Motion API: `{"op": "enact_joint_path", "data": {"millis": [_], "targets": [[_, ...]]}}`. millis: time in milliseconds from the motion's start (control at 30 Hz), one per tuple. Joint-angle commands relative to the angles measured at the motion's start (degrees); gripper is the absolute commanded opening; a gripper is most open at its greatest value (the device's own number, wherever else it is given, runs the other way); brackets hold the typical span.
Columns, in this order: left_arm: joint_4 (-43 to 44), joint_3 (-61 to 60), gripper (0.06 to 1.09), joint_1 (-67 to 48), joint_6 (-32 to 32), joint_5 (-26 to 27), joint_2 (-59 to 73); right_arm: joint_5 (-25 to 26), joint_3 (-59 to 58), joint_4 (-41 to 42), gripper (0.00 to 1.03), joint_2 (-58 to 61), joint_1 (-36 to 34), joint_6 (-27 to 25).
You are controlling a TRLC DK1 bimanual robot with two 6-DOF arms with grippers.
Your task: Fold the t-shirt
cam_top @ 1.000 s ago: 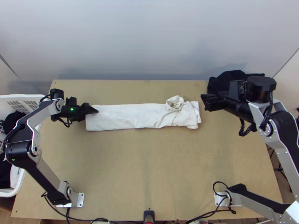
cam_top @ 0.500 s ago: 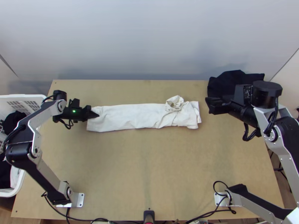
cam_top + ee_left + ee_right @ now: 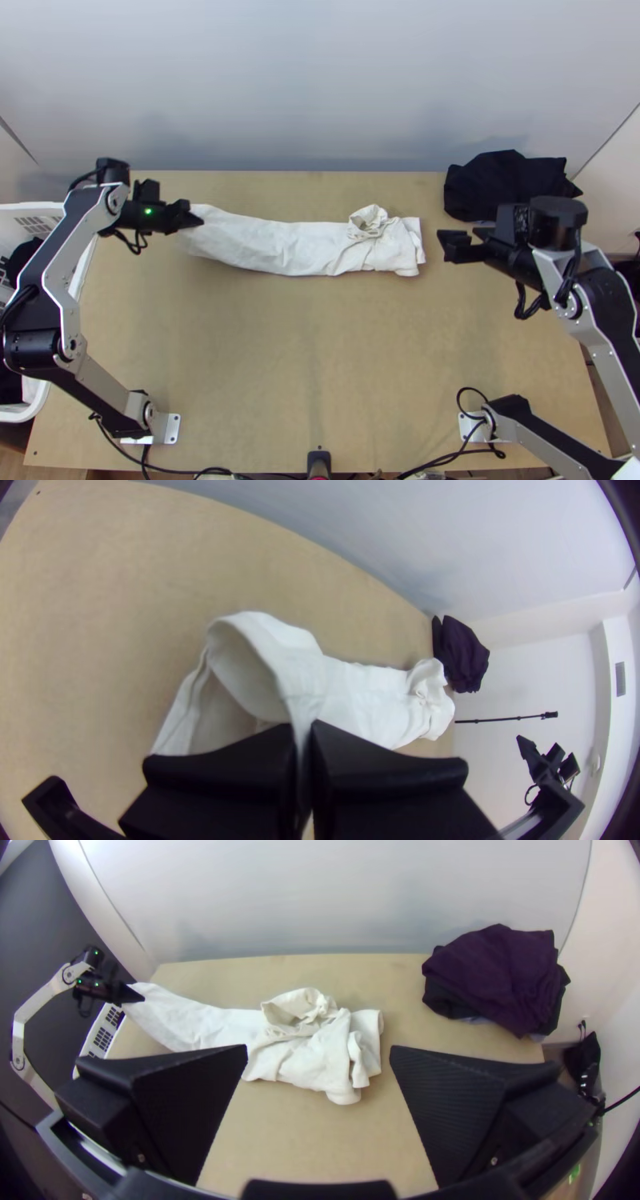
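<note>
Left hand (image 3: 192, 218) clamping white shirt (image 3: 304, 246), basket (image 3: 32, 208) (dark cloth (image 3: 22, 256) inside)

The left gripper's (image 3: 193, 218) fingers hide the bit of t-shirt (image 3: 280, 244) between them. The left arm (image 3: 72, 228) covers part of the white basket (image 3: 40, 210), which the top view's left edge cuts off. That view's bottom edge crops a black object (image 3: 318, 462), too little visible to identify.
</note>
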Motion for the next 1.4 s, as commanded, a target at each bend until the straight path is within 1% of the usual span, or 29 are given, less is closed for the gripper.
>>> {"op": "enact_joint_path", "data": {"millis": [0, 167, 400, 767, 967, 1033, 1233, 1367], "targets": [[-5.44, 7.05, 0.10, -7.89, -0.85, -6.51, -1.89, -0.09, -6.78, 1.05, 0.99, -4.24, -0.15, 0.65], [-5.79, 10.48, 0.10, -13.95, -2.69, -10.72, 0.39, -0.18, -11.88, 1.75, 0.99, -8.19, 0.20, 1.00], [-7.46, 17.51, 0.10, -21.16, -5.86, -14.68, 5.40, -1.23, -15.48, 2.45, 0.99, -11.44, 0.20, 1.97], [-11.16, 30.69, 0.10, -31.44, -7.70, -21.80, 16.04, -1.67, -19.44, 4.47, 0.99, -13.99, 0.20, 2.41], [-14.67, 43.35, 0.10, -35.66, -8.14, -24.17, 24.47, -1.85, -22.60, 4.74, 0.99, -16.37, -0.15, 3.02], [-14.41, 46.07, 0.10, -37.07, -8.14, -24.79, 26.06, -2.29, -23.74, 4.91, 0.99, -17.25, -0.50, 3.55], [-11.24, 49.06, 0.10, -41.02, -8.23, -26.37, 27.73, -3.25, -26.64, 5.09, 0.99, -19.53, -1.29, 4.34], [-9.93, 49.41, 0.10, -42.69, -8.67, -26.37, 28.60, -3.87, -28.58, 5.53, 0.99, -20.76, -1.91, 5.04]]}}
